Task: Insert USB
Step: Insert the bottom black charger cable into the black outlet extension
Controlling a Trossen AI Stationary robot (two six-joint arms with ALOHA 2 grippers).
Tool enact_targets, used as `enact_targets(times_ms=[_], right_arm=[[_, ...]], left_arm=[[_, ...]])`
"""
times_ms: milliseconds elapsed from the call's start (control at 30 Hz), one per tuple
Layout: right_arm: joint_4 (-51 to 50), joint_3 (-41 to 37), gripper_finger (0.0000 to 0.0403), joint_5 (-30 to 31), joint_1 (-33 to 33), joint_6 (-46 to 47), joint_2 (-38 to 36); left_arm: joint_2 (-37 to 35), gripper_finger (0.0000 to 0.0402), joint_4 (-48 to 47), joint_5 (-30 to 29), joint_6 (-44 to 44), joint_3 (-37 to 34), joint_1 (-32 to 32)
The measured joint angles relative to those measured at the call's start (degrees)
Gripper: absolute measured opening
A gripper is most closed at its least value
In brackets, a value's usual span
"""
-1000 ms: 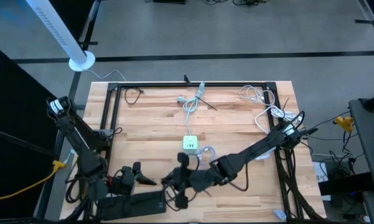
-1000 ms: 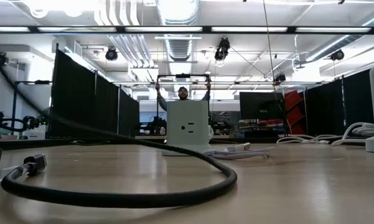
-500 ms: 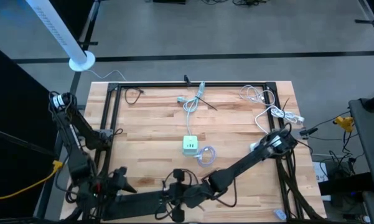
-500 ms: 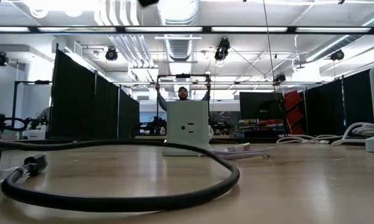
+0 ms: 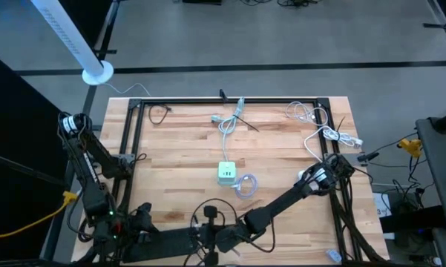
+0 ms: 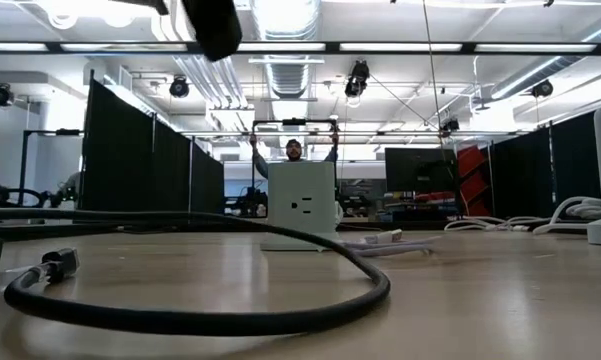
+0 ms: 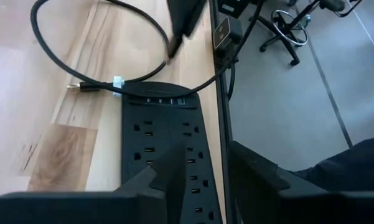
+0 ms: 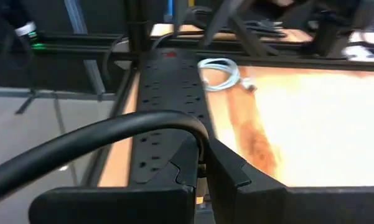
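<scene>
Overhead, a wooden surface [image 5: 185, 159] sits on grey floor, framed by a dark rail, in a hall of black partitions with a person far behind. At its near edge the right end effector [image 8: 202, 168] is pinched onto a thick black cable [image 8: 106, 146] just above the black power strip [image 8: 168, 99]; the left end effector [image 7: 202, 171], fingers parted and empty, hovers over that strip's other end. Beyond them, the white USB charger cube [image 5: 226, 172] stands mid-surface, with open wood around it.
</scene>
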Motion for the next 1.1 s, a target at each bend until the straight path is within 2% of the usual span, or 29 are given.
enact_targets(times_ms=[267,467,733,967,1100], right_arm=[[-3.64,0.11,0.0005,6.21,-0.80,-14.04,-8.95],[-7.04,0.06,0.0005,13.46,-0.85,-35.37,-17.19],[-6.72,0.06,0.0005,23.30,-1.47,-63.70,-26.17],[-4.73,0.06,0.0005,23.76,-3.02,-84.49,-30.88],[-4.84,0.07,0.0005,23.17,-3.51,-96.26,-31.63]], left_arm=[[-0.22,0.0103,0.25,-0.88,0.10,0.00,0.02],[-0.34,0.0103,0.67,-6.84,1.47,0.00,0.02],[-0.67,0.0104,2.09,-19.46,2.08,0.00,0.02],[-0.94,0.0102,2.60,-37.17,1.44,0.00,1.21],[-0.96,0.0099,0.97,-38.82,1.40,-0.02,3.88]])
